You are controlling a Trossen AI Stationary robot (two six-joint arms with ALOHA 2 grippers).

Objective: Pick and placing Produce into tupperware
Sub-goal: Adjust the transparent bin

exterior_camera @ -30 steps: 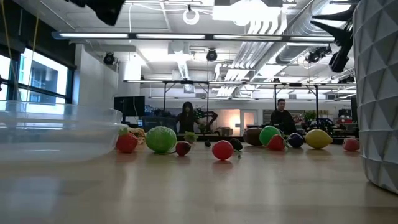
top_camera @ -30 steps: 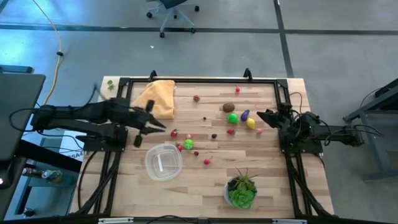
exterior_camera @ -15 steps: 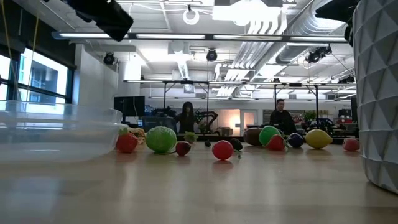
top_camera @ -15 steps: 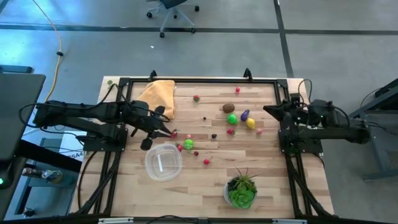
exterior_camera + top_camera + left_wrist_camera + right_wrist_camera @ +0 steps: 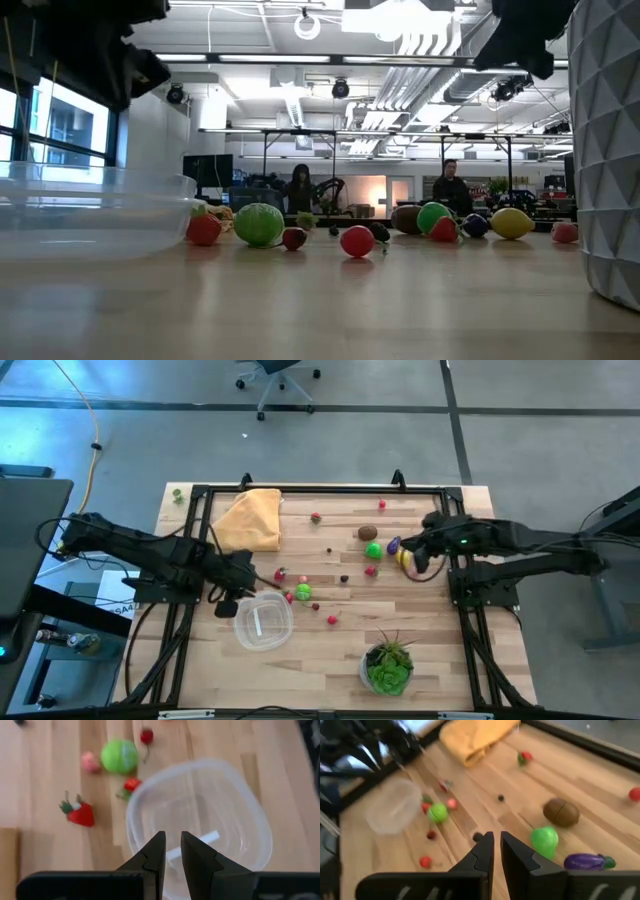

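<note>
On the table [image 5: 430, 650], tupperware [image 5: 263, 620] sits seemingly just under left gripper [image 5: 232, 603].

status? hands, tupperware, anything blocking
Left hand slightly open, empty, over the tupperware. Right hand shut, empty, above the yellow fruit. Tupperware empty, produce loose on the table. Nothing blocking.

One camera looks straight down on the whole table [image 5: 330, 650], one sits level at the tabletop facing the room behind, and each wrist camera looks closely down past its own fingers, all four sharing the clear container [image 5: 262, 619] and green ball [image 5: 303, 592].
</note>
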